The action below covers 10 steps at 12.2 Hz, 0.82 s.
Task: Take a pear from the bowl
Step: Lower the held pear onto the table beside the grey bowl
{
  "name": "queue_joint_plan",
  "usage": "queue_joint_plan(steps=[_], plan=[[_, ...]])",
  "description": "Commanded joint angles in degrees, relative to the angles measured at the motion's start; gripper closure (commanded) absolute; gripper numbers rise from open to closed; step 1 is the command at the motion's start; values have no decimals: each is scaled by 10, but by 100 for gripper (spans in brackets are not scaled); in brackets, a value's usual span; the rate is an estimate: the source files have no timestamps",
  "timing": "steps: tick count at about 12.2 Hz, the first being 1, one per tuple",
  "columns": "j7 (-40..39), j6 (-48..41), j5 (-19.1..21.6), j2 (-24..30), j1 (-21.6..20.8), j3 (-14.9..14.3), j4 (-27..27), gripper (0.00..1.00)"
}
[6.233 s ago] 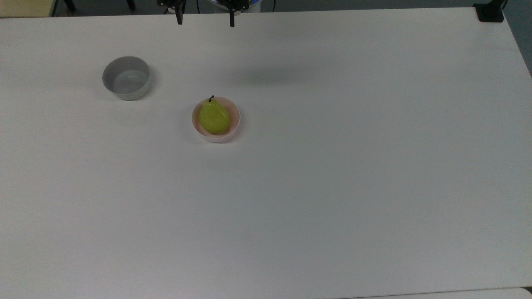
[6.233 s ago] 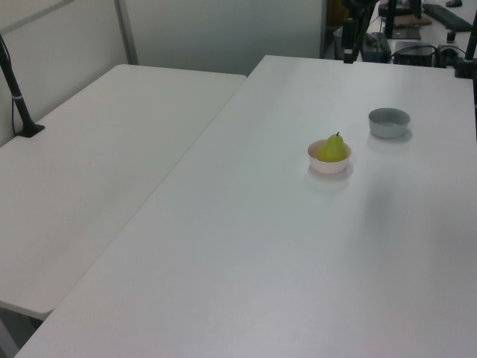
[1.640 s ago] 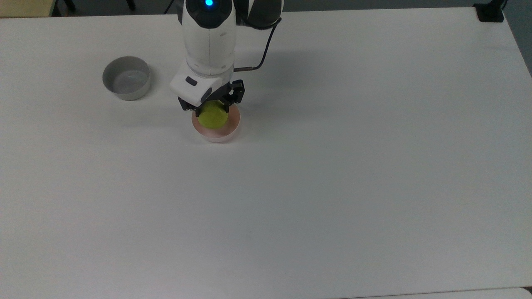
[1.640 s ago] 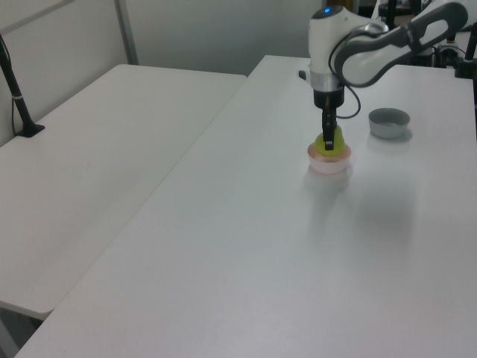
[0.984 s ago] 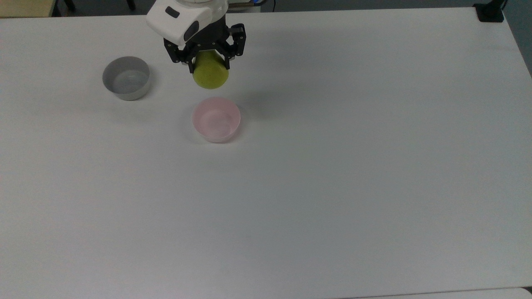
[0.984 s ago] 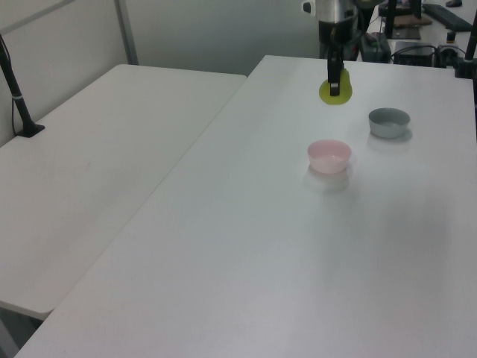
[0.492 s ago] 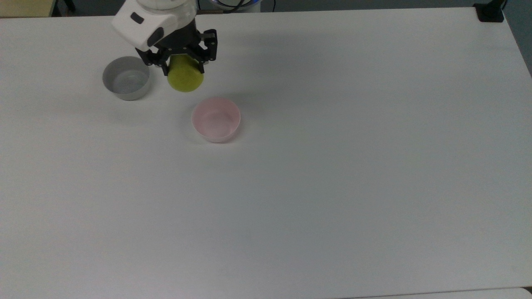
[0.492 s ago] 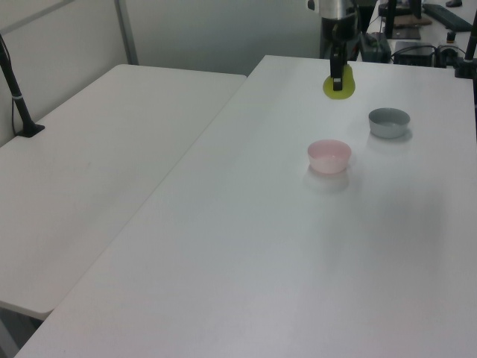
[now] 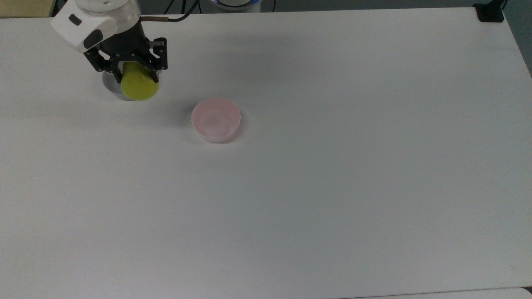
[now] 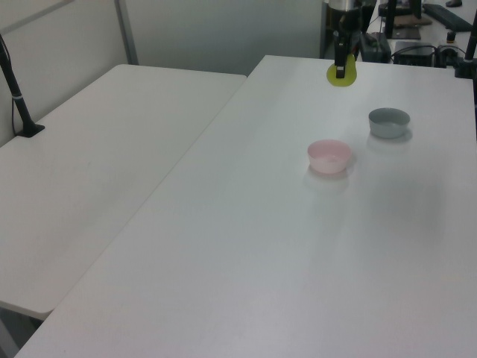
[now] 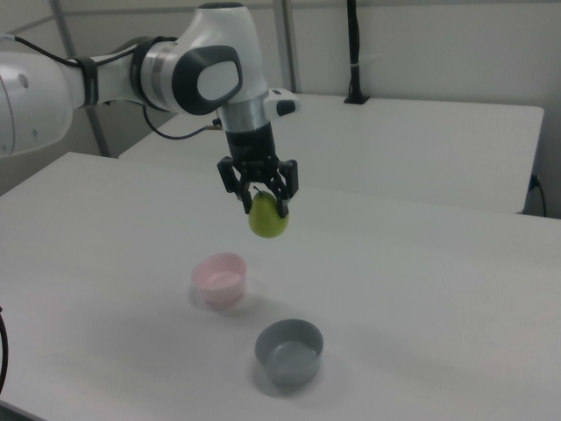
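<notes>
Hanging high above the white counter (image 9: 332,187), the gripper (image 9: 137,79) has its fingers (image 11: 282,203) clamped on the pear (image 9: 139,87), which is lifted clear of everything. In the top view the pear covers most of the grey bowl (image 9: 109,85) at the far left, and to the top view's right the pink bowl (image 9: 215,120) stands on the counter with nothing inside. In the right view the pear (image 11: 267,218) is in the air over both bowls, the pink bowl (image 11: 219,277) left and the grey bowl (image 11: 289,352) nearer to the camera.
</notes>
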<state>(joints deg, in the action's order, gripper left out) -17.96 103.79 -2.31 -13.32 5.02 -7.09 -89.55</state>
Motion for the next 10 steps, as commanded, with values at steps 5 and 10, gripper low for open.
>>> queue_joint_plan(steps=[5,10], plan=[[-16,93,-18,-51,32,-3,-56,61],[-11,146,-30,-112,40,-3,-56,60]])
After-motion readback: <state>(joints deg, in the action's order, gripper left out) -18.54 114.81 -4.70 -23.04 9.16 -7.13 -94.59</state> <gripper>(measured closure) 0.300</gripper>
